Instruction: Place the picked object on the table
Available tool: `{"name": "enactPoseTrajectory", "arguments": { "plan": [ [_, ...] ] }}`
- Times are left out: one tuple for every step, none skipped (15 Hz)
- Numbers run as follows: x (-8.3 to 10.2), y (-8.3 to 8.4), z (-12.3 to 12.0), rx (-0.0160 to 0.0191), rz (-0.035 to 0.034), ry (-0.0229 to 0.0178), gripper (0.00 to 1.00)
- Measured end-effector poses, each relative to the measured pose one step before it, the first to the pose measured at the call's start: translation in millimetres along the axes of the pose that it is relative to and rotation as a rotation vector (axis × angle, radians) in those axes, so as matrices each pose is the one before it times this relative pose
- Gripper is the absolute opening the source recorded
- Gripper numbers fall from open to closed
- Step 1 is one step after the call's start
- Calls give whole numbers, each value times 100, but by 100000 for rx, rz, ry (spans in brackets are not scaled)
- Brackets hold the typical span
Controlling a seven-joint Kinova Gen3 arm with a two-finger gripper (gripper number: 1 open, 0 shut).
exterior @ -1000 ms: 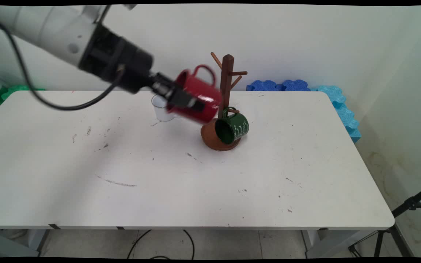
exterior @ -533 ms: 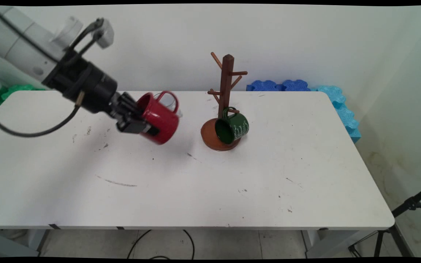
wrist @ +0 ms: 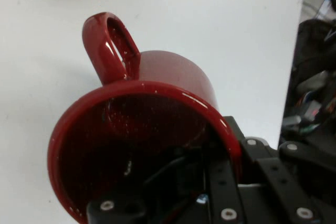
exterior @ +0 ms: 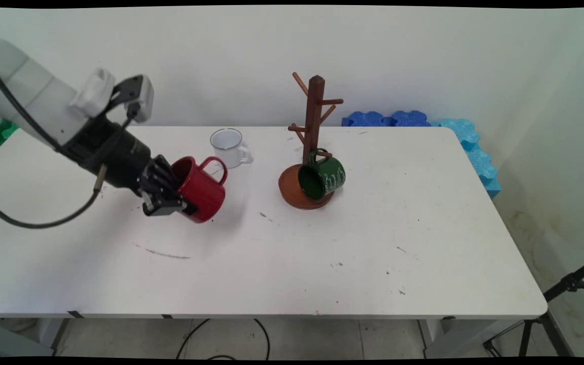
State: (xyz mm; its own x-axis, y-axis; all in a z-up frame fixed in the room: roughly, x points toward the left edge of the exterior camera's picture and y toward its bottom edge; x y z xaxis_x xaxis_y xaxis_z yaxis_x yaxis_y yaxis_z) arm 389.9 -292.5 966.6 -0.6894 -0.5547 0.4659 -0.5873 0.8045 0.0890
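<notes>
Red mug (exterior: 199, 188), tilted, gripped by its rim in the end effector (exterior: 170, 195) low over the table (exterior: 322, 263) (level it gently); 1 green mug (exterior: 322, 178) hangs nearby.

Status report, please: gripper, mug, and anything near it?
Gripper shut on red mug, tilted, low over table. White mug behind it, apart. Green mug on rack.

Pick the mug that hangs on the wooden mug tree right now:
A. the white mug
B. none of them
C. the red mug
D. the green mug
D: the green mug hangs by its handle from a low peg of the mug tree, while the claw grips the red mug over the table, and the white mug stands on it.
</notes>
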Motion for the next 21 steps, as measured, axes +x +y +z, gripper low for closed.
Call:
{"name": "enactPoseTrajectory", "arguments": {
  "plan": [
    [-262, -16, 440, 403, 717, -886, 0],
    [-418, -4, 711, 691, 1013, -1336, 0],
    [-293, 13, 531, 513, 706, -938, 0],
    [-320, 31, 637, 487, 758, -1058, 0],
    [-288, 42, 638, 502, 765, -937, 0],
    [-266, 40, 611, 484, 659, -878, 0],
    [-211, 42, 520, 317, 504, -763, 0],
    [-223, 45, 587, 330, 141, -822, 0],
    [-159, 25, 564, 380, 108, -731, 0],
    [-100, 10, 470, 285, 54, -568, 0],
    [-61, 23, 441, 235, -128, -512, 0],
    [-47, 38, 550, 219, -244, -561, 0],
    [-24, 40, 378, 116, -218, -316, 0],
    [1, 20, 413, 184, -65, -236, 0],
    [3, 10, 326, 158, 2, -173, 0],
    [-5, 13, 405, 145, -25, -248, 0],
    [-7, 0, 279, 103, -17, -172, 0],
    [-7, -4, 302, 115, -4, -145, 0],
    [-7, -4, 237, 95, 8, -107, 0],
    [3, -17, 214, 126, 45, -85, 0],
    [10, -16, 262, 61, 45, -91, 0]
  ]
}}
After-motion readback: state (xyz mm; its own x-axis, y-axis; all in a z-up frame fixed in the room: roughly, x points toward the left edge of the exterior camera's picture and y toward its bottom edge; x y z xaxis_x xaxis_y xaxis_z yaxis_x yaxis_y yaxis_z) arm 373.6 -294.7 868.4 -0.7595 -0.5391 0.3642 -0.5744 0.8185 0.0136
